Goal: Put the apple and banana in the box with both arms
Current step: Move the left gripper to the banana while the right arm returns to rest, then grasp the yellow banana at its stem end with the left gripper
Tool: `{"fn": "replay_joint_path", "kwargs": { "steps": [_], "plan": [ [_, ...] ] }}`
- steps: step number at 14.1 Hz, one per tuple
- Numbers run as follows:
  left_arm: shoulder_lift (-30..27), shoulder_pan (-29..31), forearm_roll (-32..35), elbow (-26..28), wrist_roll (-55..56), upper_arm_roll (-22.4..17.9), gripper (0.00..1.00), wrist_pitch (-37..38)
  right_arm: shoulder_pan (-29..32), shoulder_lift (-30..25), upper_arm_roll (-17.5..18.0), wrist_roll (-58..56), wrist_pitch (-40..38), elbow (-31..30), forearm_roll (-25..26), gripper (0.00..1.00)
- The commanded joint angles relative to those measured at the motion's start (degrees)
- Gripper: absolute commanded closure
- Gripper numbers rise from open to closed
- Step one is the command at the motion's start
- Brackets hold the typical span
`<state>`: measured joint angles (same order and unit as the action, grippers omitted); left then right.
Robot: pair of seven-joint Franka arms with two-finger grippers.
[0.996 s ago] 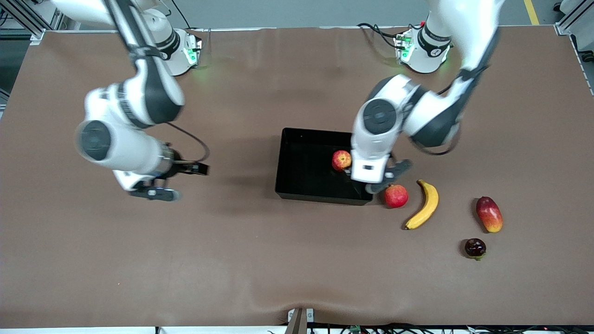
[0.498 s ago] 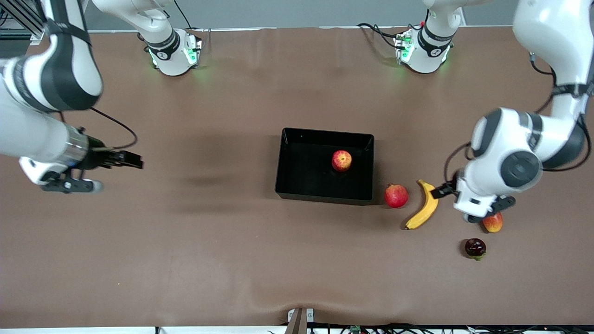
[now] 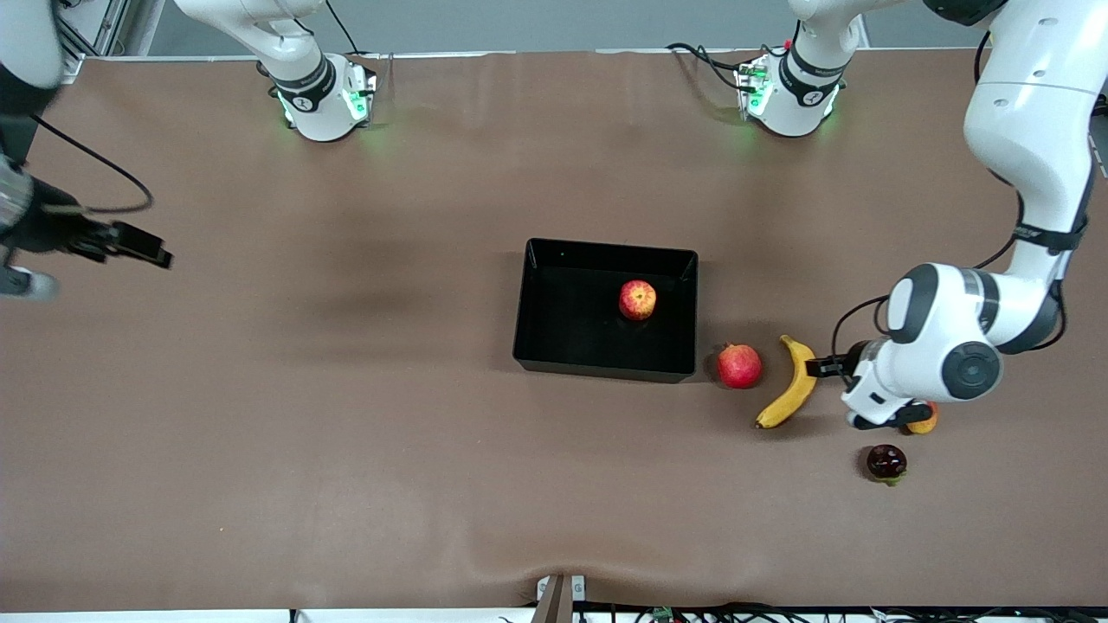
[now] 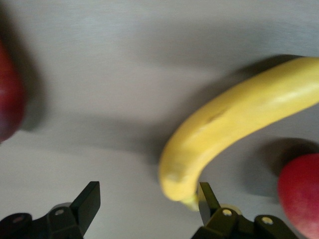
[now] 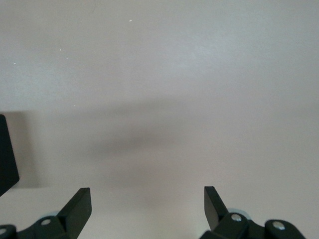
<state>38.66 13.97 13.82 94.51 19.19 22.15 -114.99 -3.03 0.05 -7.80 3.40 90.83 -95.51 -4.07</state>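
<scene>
in the front view the box (image 3: pixel 537 346) sits near the middle of the desk (image 3: pixel 346 450), and the apple (image 3: pixel 637 299) lies inside it, toward the wall on the left arm's end. just outside that wall, by the box's corner nearer the camera, rests a pinkish-red round fruit (image 3: pixel 738 365). the banana (image 3: pixel 792 384) lies on the desk beside that fruit, one step more toward the left arm's end. the left hand (image 3: pixel 879 415) hangs low just beside the banana, over a red-and-yellow fruit (image 3: pixel 924 422) that it mostly hides. a small dark fruit (image 3: pixel 886 462) sits nearer the camera than that one. the right hand (image 3: pixel 17 281) is over the desk's edge at the right arm's end, well apart from every fruit, only partly in view.

in the left wrist view the left hand (image 4: pixel 147 201) has its fingers (image 4: pixel 87 201) spread with nothing between them; the banana's (image 4: pixel 234 124) tip lies right by one finger. red fruit shows at two edges of the view.

in the right wrist view the right hand (image 5: pixel 147 206) has its fingers (image 5: pixel 79 206) spread wide over bare desk (image 5: pixel 174 74), pinching nothing. a black corner shows at the view's edge; what it is cannot be told.
</scene>
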Motion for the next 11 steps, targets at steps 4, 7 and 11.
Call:
{"fn": "replay_joint_path", "kwargs": {
  "steps": [4,7,11],
  "plan": [
    [3.26,-0.34,1.12,0.85,-5.66,0.26,0.16,-6.9,1.45,-1.19,1.03,1.0,-3.9,4.01,0.91,0.0],
    [3.44,-0.26,1.12,1.02,-5.66,0.26,0.92,-7.79,0.66,-1.63,1.38,1.0,-5.04,4.11,1.0,0.0],
    [-1.64,0.18,1.12,0.67,-6.18,0.53,1.0,-2.8,2.58,-2.07,4.27,0.38,-5.14,4.11,4.41,0.0]
  ]
}}
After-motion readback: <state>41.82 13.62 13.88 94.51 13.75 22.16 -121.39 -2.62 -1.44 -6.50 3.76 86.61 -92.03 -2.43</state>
